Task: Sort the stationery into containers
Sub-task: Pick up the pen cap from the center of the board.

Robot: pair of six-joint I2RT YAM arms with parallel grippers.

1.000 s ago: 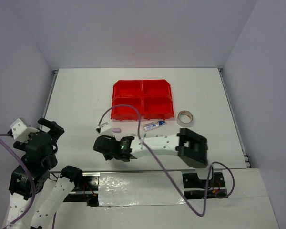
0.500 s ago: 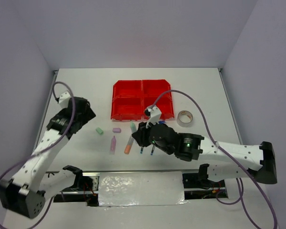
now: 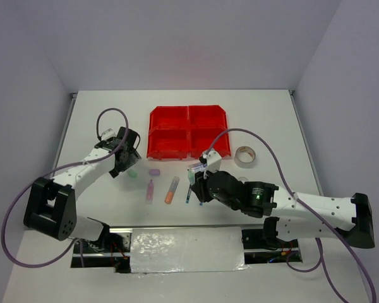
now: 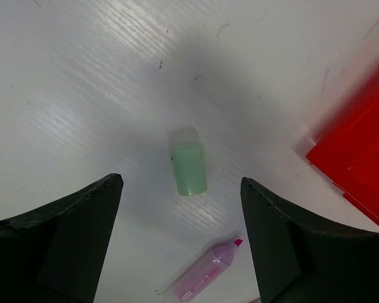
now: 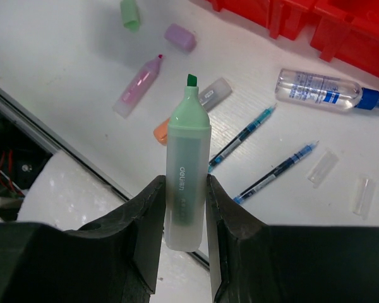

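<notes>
Meanwhile, left hand (image 4: pixel 180 183) wide over green highlighter cap, right hand (image 5: pixel 184 189) tight around green highlighter (image 5: pixel 188 139), glue tube (image 5: pixel 322 89) beyond.

Four shiny red bins (image 3: pixel 188 130) sit joined in a square. Near them lie a green highlighter cap, a purple highlighter cap, a pink highlighter (image 3: pixel 150 191) and an orange highlighter (image 3: pixel 171 189). The right gripper (image 5: pixel 183 187) holds a green highlighter (image 5: pixel 188 148), its tip bare.

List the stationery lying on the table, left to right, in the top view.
green cap → pink highlighter → orange highlighter → blue pen → tape roll
</notes>
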